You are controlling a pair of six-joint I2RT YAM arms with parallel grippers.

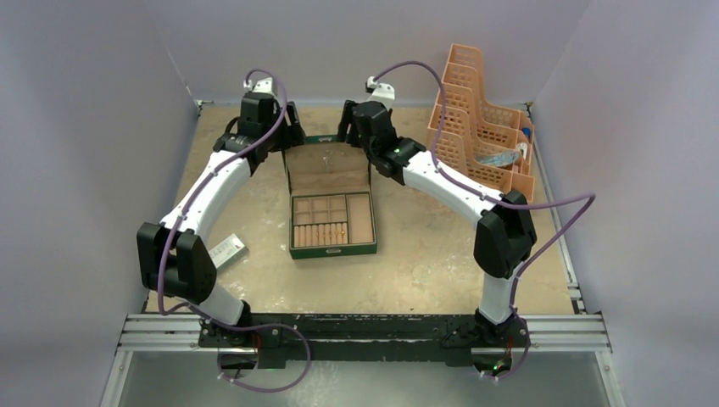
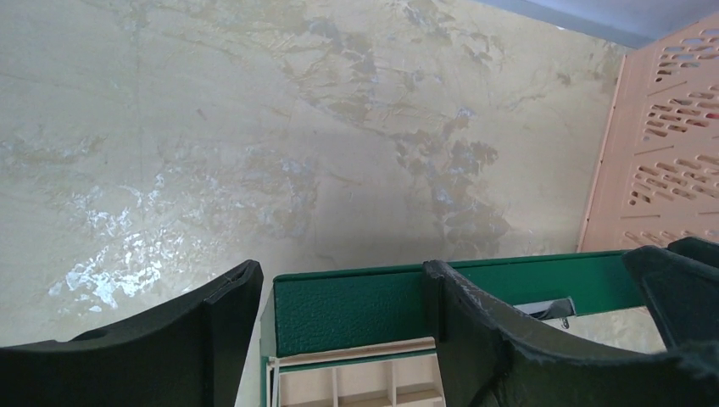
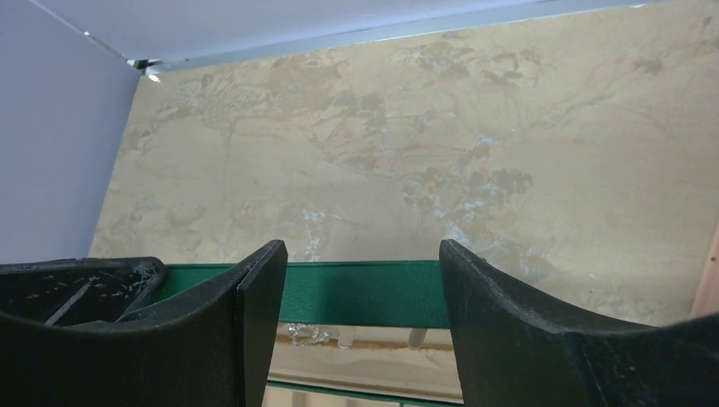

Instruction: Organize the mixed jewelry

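Observation:
The green box stands open mid-table, its lid [image 1: 326, 165] laid back and its beige tray [image 1: 360, 219] toward me. Several small gold-orange rings [image 1: 320, 231] sit in the tray's ridged section. A small silvery chain-like piece [image 3: 309, 332] lies on the lid's lining, just inside its far rim. My left gripper [image 1: 288, 127] is open at the lid's far left corner; in the left wrist view [image 2: 343, 271] the green lid rim [image 2: 356, 309] lies between its fingers. My right gripper [image 1: 349, 125] is open at the lid's far right, straddling the rim [image 3: 365, 292] in the right wrist view [image 3: 362, 250].
A peach plastic rack [image 1: 483, 127] stands at the back right with a bluish-silver item [image 1: 500, 157] in it, and it shows in the left wrist view [image 2: 670, 144]. A small pale block [image 1: 227, 248] lies on the table left of the box. Walls close in the back and sides.

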